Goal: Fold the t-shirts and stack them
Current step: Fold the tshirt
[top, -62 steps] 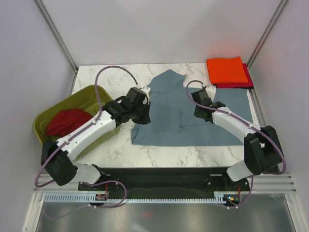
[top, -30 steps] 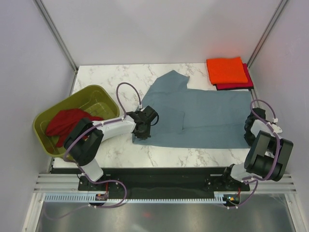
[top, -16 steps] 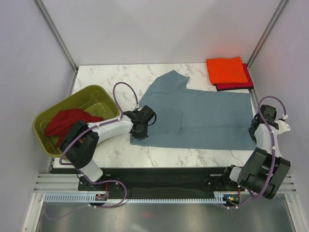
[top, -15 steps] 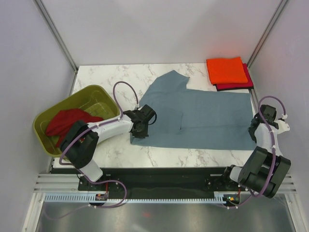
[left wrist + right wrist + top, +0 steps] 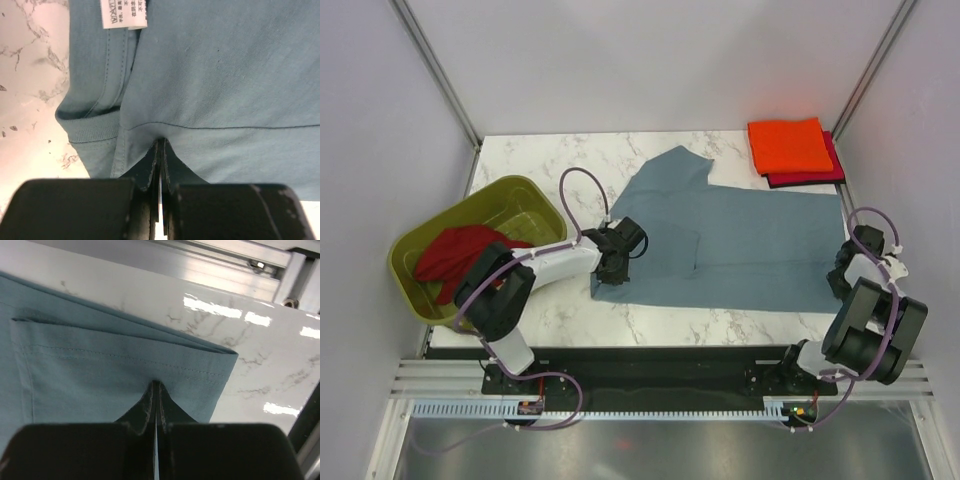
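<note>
While the cloth lies flat, right gripper [image 5: 155,385]: fingers pressed together on the hem corner, seemingly pinching it.
Left gripper [image 5: 161,145]: fingers pressed together on the shirt's edge beside the collar.
Blue-grey t-shirt [image 5: 750,240]: stretched between both grips mid-table, likely to square it for folding.
Dark red t-shirt [image 5: 455,255]: heaped in the olive tub [image 5: 520,205], waiting.
Orange t-shirt [image 5: 785,145]: folded atop the magenta-red t-shirt [image 5: 832,168], far right corner.

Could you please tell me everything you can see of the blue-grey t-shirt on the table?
The blue-grey t-shirt is plain soft cloth, spread mostly flat across the marble table, one sleeve pointing to the far side. A white label shows by its ribbed collar. The left gripper is shut on it near the collar, the right gripper on the stitched hem at its right end.
</note>
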{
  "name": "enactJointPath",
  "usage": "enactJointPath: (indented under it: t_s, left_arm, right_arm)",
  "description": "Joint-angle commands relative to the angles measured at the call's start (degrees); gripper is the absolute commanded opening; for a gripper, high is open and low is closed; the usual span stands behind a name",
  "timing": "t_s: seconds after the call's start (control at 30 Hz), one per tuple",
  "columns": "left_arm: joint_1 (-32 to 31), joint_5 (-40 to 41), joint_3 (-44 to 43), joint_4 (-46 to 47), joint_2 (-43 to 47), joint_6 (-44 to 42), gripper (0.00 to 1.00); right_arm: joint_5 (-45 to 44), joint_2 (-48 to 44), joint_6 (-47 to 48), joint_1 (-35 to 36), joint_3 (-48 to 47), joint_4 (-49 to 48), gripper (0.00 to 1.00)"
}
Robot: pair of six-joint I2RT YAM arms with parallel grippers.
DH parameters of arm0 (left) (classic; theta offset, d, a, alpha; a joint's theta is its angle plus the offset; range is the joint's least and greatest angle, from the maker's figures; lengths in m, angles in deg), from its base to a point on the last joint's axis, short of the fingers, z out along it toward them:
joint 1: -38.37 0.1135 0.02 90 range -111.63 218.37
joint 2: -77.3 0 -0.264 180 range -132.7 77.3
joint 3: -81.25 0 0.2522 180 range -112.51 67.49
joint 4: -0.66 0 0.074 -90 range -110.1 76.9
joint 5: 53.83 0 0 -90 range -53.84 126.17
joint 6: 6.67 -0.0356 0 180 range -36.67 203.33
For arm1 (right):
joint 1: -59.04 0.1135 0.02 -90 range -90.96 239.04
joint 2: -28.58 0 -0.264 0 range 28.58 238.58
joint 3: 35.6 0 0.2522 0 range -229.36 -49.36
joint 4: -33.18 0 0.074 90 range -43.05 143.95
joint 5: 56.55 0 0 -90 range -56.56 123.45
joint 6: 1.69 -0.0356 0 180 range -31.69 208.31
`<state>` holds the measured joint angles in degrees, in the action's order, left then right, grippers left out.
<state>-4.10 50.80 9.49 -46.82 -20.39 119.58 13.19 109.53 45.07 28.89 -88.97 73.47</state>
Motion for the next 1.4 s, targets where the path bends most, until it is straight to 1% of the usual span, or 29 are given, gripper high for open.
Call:
enactJointPath:
  t_s: [0.0, 0.07, 0.17, 0.2, 0.27, 0.33, 0.37, 0.4, 0.43, 0.47, 0.5, 0.53, 0.57, 0.6, 0.63, 0.67, 0.7, 0.73, 0.77, 0.8, 0.87, 0.9, 0.97, 1.0, 1.1, 1.13, 1.2, 1.23, 1.37]
  left_arm:
    - [0.1, 2.2, 6.1, -1.1, 1.8, 2.3, 0.02]
    - [0.0, 2.8, 8.2, -1.1, 3.3, 3.1, 0.02]
    - [0.0, 2.9, 11.6, -1.6, 7.1, 3.6, 0.02]
    - [0.0, 2.7, 11.8, -1.9, 10.3, 3.6, 0.02]
    - [0.0, -0.4, 10.0, -2.4, 14.1, 2.7, 0.02]
    - [0.0, -6.2, 6.8, -3.2, 19.3, 0.0, 0.06]
    - [0.0, -7.6, 2.0, -3.8, 20.5, -0.7, 0.11]
    - [0.0, -8.7, -0.8, -4.8, 21.6, -1.6, 0.13]
    - [0.2, -9.8, -3.7, -5.0, 22.5, -3.6, 0.17]
    - [0.3, -10.1, -9.8, -5.1, 22.5, -5.1, 0.25]
    - [0.5, -10.2, -13.0, -5.2, 22.0, -6.9, 0.29]
    - [1.3, -9.0, -16.2, -5.2, 20.2, -10.0, 0.37]
    - [1.8, -8.0, -22.4, -5.0, 18.5, -11.5, 0.41]
    - [2.3, -7.0, -25.5, -5.1, 16.7, -13.1, 0.43]
    - [4.2, -6.1, -28.5, -5.2, 14.7, -15.9, 0.43]
    - [5.6, -5.9, -34.0, -5.1, 10.1, -16.6, 0.42]
    - [6.9, -6.1, -36.5, -5.3, 7.9, -17.0, 0.43]
    - [9.8, -8.0, -39.1, -5.4, 5.1, -17.3, 0.42]
    - [11.2, -9.3, -43.3, -5.2, 0.9, -17.4, 0.42]
    - [12.4, -10.1, -45.2, -5.1, -1.8, -17.3, 0.42]
    - [15.0, -11.9, -50.1, -3.6, -6.2, -17.7, 0.43]
    - [16.4, -12.5, -51.5, -3.0, -11.2, -18.4, 0.43]
    - [17.2, -13.9, -56.4, -2.3, -16.4, -19.3, 0.43]
    - [17.8, -13.3, -58.2, -2.4, -21.0, -20.0, 0.44]
    - [18.7, -15.9, -64.5, -2.6, -27.7, -20.5, 0.45]
    - [19.1, -16.1, -67.1, -2.5, -31.4, -20.4, 0.47]
    - [19.4, -14.9, -69.3, -2.5, -34.7, -20.3, 0.48]
    - [19.4, -12.8, -71.1, -2.5, -37.3, -20.3, 0.49]
    - [19.5, -8.8, -74.3, -1.4, -42.8, -20.5, 0.51]
  right_arm:
    - [-2.1, -6.8, -1.8, -1.2, 5.3, 6.1, 0.00]
    - [-3.6, -9.8, -3.3, -1.2, 5.9, 9.2, 0.00]
    - [-6.9, -13.5, -3.4, -1.2, 3.0, 12.7, 0.00]
    - [-8.3, -14.8, -2.9, -1.2, 1.7, 13.3, 0.00]
    - [-7.8, -15.8, -0.1, -1.2, -2.3, 13.8, 0.00]
    - [-4.5, -16.3, 4.1, -1.2, -5.5, 13.8, 0.00]
    - [-2.6, -16.5, 5.4, -1.2, -8.5, 14.0, 0.02]
    - [-0.4, -16.9, 7.0, -1.2, -9.9, 13.8, 0.04]
    - [6.6, -17.1, 9.8, -1.2, -11.0, 13.3, 0.06]
    - [10.9, -18.0, 11.8, -1.1, -11.9, 10.7, 0.11]
    - [15.5, -18.4, 13.6, -1.1, -12.0, 9.1, 0.13]
    - [24.5, -18.5, 15.0, -1.1, -12.1, 7.8, 0.15]
    - [26.9, -17.9, 16.7, -0.8, -12.8, 5.8, 0.20]
    - [28.4, -17.3, 17.2, -0.3, -13.4, 5.6, 0.22]
    - [28.8, -16.6, 17.8, 1.2, -14.2, 5.6, 0.24]
    - [29.0, -15.5, 18.5, 1.9, -15.3, 5.5, 0.28]
    - [29.2, -15.0, 18.6, 2.5, -15.3, 5.6, 0.31]
    - [29.6, -15.0, 18.5, 3.9, -15.1, 5.2, 0.33]
    - [30.4, -15.5, 18.3, 4.8, -13.8, 4.0, 0.36]
    - [30.1, -15.9, 17.6, 7.2, -13.1, 3.2, 0.38]
    - [28.6, -17.0, 16.6, 9.3, -11.6, 0.7, 0.43]
    - [28.3, -16.9, 15.5, 10.7, -11.5, 0.0, 0.44]
    - [28.4, -15.7, 14.2, 12.1, -12.1, -1.9, 0.50]
    - [28.7, -15.3, 13.1, 13.9, -12.4, -2.6, 0.52]
    - [28.3, -13.8, 12.1, 17.0, -12.8, -5.1, 0.60]
    - [28.3, -13.1, 11.7, 17.7, -12.5, -6.4, 0.63]
    - [27.7, -11.9, 11.5, 18.9, -12.8, -7.7, 0.66]
    - [27.7, -10.3, 12.1, 19.2, -13.5, -8.7, 0.68]
    - [27.1, -6.8, 13.6, 19.8, -15.3, -9.6, 0.70]
